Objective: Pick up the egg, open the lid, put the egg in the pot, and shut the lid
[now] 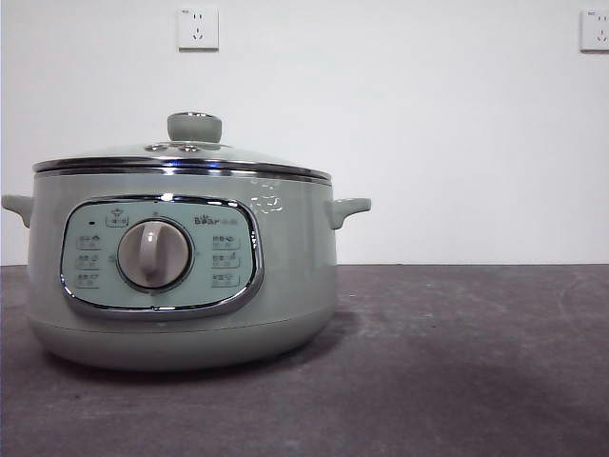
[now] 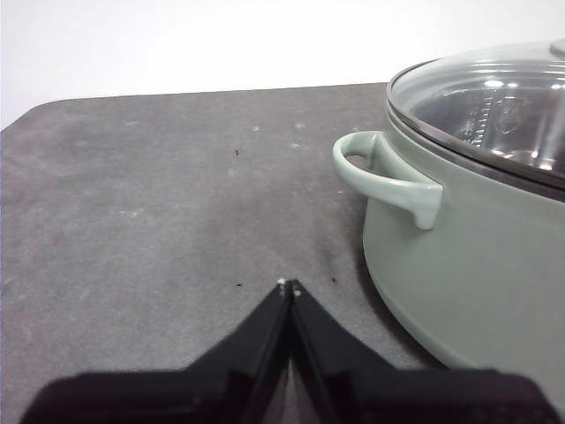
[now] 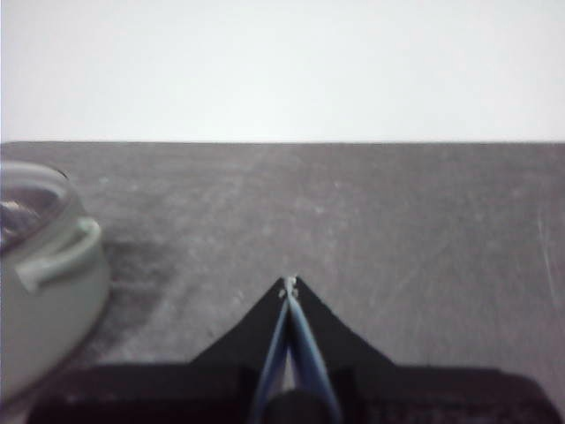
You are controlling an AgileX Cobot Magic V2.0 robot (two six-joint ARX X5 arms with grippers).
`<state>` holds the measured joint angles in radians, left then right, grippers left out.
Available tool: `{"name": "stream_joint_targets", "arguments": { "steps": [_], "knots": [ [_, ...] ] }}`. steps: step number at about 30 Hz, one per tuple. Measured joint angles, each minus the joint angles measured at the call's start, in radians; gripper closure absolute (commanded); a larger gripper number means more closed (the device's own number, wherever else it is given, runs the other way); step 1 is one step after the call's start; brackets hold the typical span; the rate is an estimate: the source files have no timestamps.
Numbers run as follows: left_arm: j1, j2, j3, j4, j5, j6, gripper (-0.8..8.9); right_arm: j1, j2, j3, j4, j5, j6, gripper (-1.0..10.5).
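Observation:
The pale sage-green pot (image 1: pixel 181 276) stands on the dark table at the left of the front view, with its dial facing me. The glass lid (image 1: pixel 186 157) with a pale green knob sits shut on it. The egg is not in view in any frame. My left gripper (image 2: pixel 289 284) is shut and empty above the table, beside the pot (image 2: pixel 468 247) and its side handle. My right gripper (image 3: pixel 290 283) is shut and empty on the pot's other side; the pot (image 3: pixel 44 291) shows blurred at that view's edge. Neither arm shows in the front view.
The dark grey table (image 1: pixel 457 362) stretches to the right of the pot. A white wall stands behind with two sockets (image 1: pixel 198 29) high up.

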<state>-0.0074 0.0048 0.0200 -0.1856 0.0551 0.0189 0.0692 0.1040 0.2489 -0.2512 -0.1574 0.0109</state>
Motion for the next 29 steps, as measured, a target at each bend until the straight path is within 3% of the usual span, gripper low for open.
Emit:
{"name": "stream_joint_targets", "arguments": {
  "steps": [9, 19, 25, 29],
  "knots": [
    [0.0, 0.0, 0.0, 0.0, 0.0, 0.0, 8.17, -0.004, -0.061, -0.2, 0.124, 0.0, 0.027, 9.5],
    [0.0, 0.0, 0.0, 0.0, 0.0, 0.0, 8.17, -0.004, -0.1, -0.232, 0.092, 0.0, 0.04, 9.5],
    [0.0, 0.0, 0.0, 0.0, 0.0, 0.0, 8.17, -0.003, -0.098, -0.232, 0.092, 0.004, 0.164, 9.5],
    [0.0, 0.0, 0.0, 0.0, 0.0, 0.0, 8.17, -0.003, -0.098, -0.232, 0.092, 0.004, 0.201, 9.5]
  ]
}}
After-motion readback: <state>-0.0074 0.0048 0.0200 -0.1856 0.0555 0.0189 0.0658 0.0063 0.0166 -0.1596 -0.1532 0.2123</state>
